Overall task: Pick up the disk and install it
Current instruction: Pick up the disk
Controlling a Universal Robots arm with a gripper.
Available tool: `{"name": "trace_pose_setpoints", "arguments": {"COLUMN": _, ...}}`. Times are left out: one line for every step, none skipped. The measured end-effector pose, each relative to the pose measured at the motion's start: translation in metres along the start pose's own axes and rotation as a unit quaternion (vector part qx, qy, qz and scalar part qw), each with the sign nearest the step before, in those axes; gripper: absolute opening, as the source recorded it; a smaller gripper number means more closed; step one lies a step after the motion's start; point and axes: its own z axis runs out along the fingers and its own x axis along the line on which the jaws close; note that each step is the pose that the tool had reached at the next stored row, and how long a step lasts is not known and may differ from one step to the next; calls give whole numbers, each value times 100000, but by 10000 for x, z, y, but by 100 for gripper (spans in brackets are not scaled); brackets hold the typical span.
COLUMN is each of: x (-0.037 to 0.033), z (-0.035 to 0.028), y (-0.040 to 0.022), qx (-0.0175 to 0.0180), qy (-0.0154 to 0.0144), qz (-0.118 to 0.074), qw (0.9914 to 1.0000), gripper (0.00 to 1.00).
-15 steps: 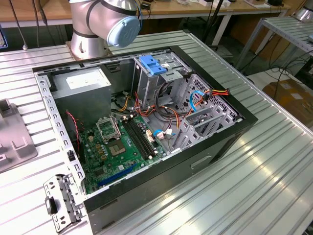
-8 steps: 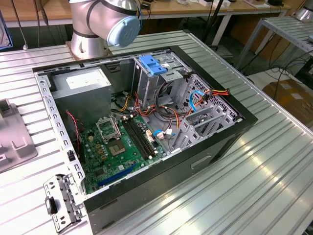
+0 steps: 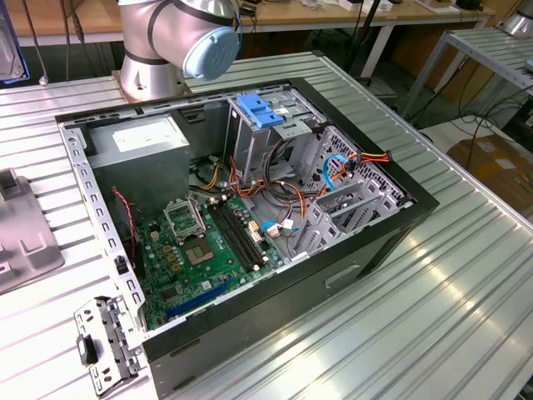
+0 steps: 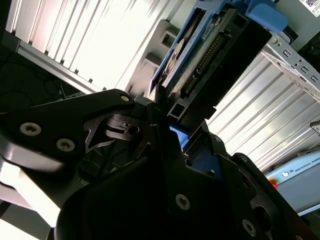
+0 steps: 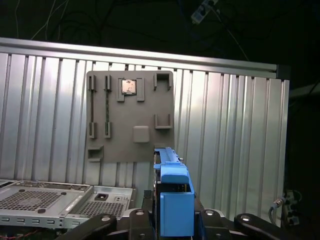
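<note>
Near the case, we see our tool clenched on the disk in the first wrist view, raised off the desk with a blue rail facing us. We judge the disk stiff, dense and shock-shy, best gripped across its flanks and away from the connector edge. Inside the case, loose cables and the blue latch crowd the cage. Outside it lies a grey tray.

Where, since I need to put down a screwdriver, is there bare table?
The ribbed table on the exterior view's right of the computer case is bare. The view's left is crowded: grey tray, metal bracket. The claw grips the disk.
</note>
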Motion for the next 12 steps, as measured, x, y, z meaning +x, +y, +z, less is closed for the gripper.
{"name": "trace_pose_setpoints", "arguments": {"x": 1, "z": 0, "y": -9, "qx": -2, "qy": 1, "qz": 1, "qw": 100000, "gripper": 37}}
{"name": "trace_pose_setpoints", "arguments": {"x": 2, "z": -1, "y": -28, "qx": -5, "qy": 5, "qz": 1, "qw": 100000, "gripper": 37}}
{"name": "trace_pose_setpoints", "arguments": {"x": 4, "z": -2, "y": -54, "qx": -1, "qy": 6, "qz": 2, "qw": 100000, "gripper": 37}}
{"name": "trace_pose_setpoints", "arguments": {"x": 5, "z": -2, "y": -70, "qx": -4, "qy": 10, "qz": 3, "qw": 100000, "gripper": 37}}
{"name": "trace_pose_setpoints", "arguments": {"x": 7, "z": -3, "y": -94, "qx": -4, "qy": 11, "qz": 3, "qw": 100000, "gripper": 37}}
{"name": "trace_pose_setpoints", "arguments": {"x": 8, "z": -3, "y": -108, "qx": -2, "qy": 12, "qz": 1, "qw": 100000, "gripper": 37}}
{"name": "trace_pose_setpoints", "arguments": {"x": 9, "z": -3, "y": -117, "qx": -3, "qy": 13, "qz": 2, "qw": 100000, "gripper": 37}}
{"name": "trace_pose_setpoints", "arguments": {"x": 10, "z": -4, "y": -133, "qx": -1, "qy": 16, "qz": 0, "qw": 100000, "gripper": 37}}
{"name": "trace_pose_setpoints", "arguments": {"x": 10, "z": -4, "y": -142, "qx": -6, "qy": 16, "qz": 2, "qw": 100000, "gripper": 37}}
{"name": "trace_pose_setpoints", "arguments": {"x": 12, "z": -5, "y": -166, "qx": -3, "qy": 20, "qz": 2, "qw": 100000, "gripper": 37}}
{"name": "trace_pose_setpoints", "arguments": {"x": 13, "z": -5, "y": -178, "qx": -3, "qy": 21, "qz": 2, "qw": 100000, "gripper": 37}}
{"name": "trace_pose_setpoints", "arguments": {"x": 14, "z": -5, "y": -189, "qx": -3, "qy": 24, "qz": 0, "qw": 100000, "gripper": 37}}
